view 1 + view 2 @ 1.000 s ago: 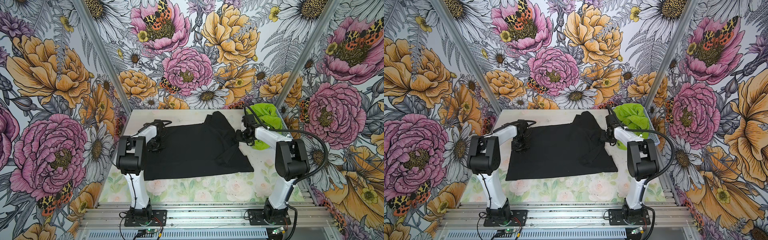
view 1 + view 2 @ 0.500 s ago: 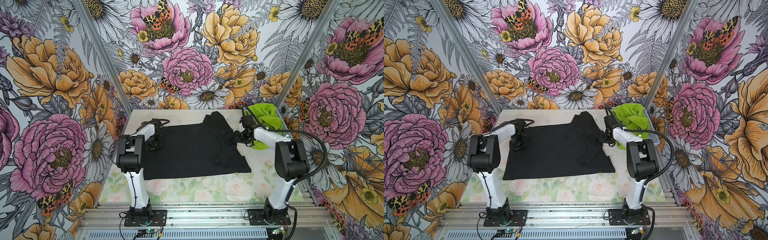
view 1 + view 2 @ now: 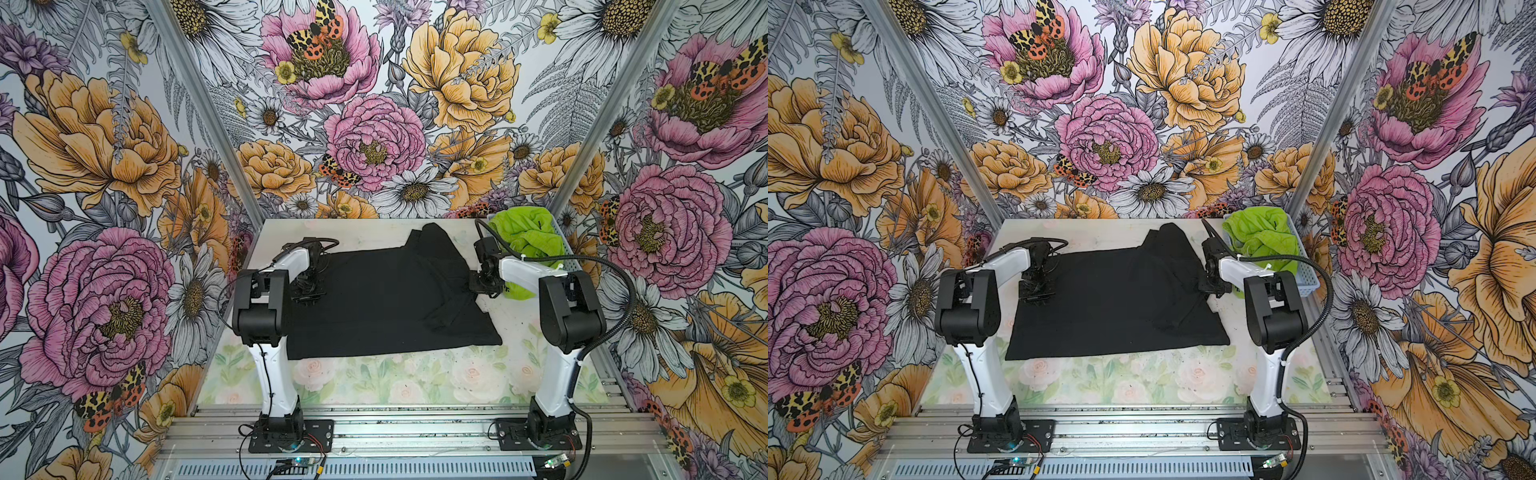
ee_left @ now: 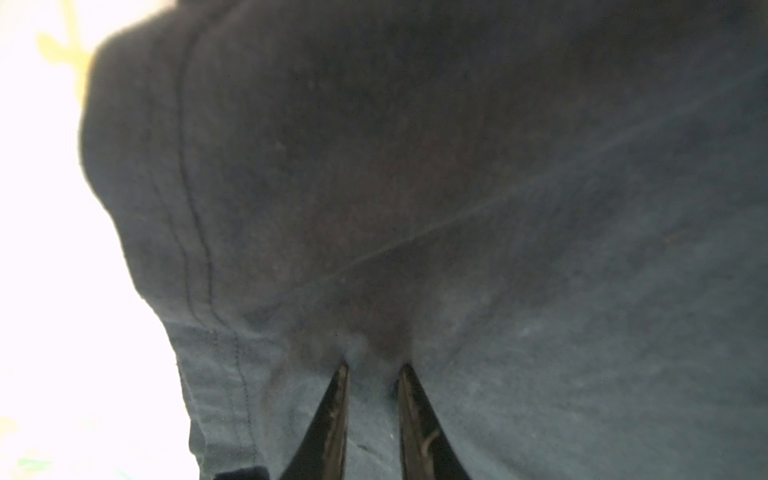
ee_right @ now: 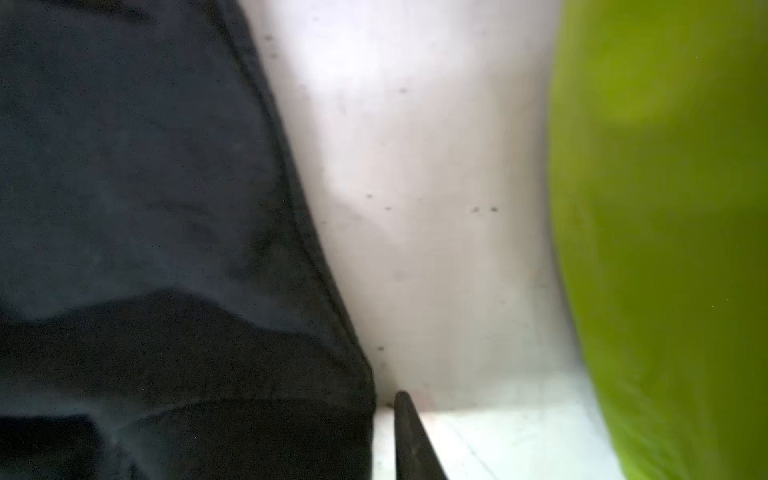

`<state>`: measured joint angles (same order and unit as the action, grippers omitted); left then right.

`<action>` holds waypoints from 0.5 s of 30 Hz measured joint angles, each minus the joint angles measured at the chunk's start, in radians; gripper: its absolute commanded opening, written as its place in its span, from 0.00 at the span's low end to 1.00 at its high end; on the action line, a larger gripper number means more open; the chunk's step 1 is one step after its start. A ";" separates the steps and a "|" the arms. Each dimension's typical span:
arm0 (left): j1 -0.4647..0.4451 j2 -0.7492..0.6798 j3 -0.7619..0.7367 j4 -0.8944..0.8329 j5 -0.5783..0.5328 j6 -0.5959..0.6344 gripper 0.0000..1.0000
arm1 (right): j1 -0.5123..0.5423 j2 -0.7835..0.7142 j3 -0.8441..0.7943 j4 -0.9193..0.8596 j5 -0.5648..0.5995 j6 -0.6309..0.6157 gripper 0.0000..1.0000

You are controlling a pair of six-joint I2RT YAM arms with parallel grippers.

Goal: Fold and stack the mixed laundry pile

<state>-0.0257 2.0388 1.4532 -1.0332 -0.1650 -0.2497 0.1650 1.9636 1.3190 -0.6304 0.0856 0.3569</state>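
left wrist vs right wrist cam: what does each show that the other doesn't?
Left wrist only: both fingertips of the left claw pinching a pucker of the black T-shirt, near its stitched hem.
Right wrist only: the lime-green shorts, lying apart from the shirt across pale table, and a single finger of the right claw at the shirt's edge. The other finger is hidden.
Shared: the black T-shirt, close up and blurred.

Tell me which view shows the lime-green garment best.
Both top views: the lime-green garment lies crumpled in the blue basket. The right wrist view gives only a blurred green patch; the left wrist view, none.
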 measured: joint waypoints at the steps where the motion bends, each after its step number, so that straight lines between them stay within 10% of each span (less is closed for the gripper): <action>1: 0.000 0.000 0.000 0.000 0.000 0.000 0.23 | -0.009 -0.005 0.000 -0.003 0.027 0.000 0.16; 15: 0.000 0.000 0.000 0.000 0.000 0.023 0.23 | -0.051 -0.026 0.086 -0.061 0.105 -0.040 0.44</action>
<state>-0.0254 2.0388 1.4532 -1.0328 -0.1650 -0.2268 0.1135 1.9373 1.4048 -0.6918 0.1905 0.3168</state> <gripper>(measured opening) 0.229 0.424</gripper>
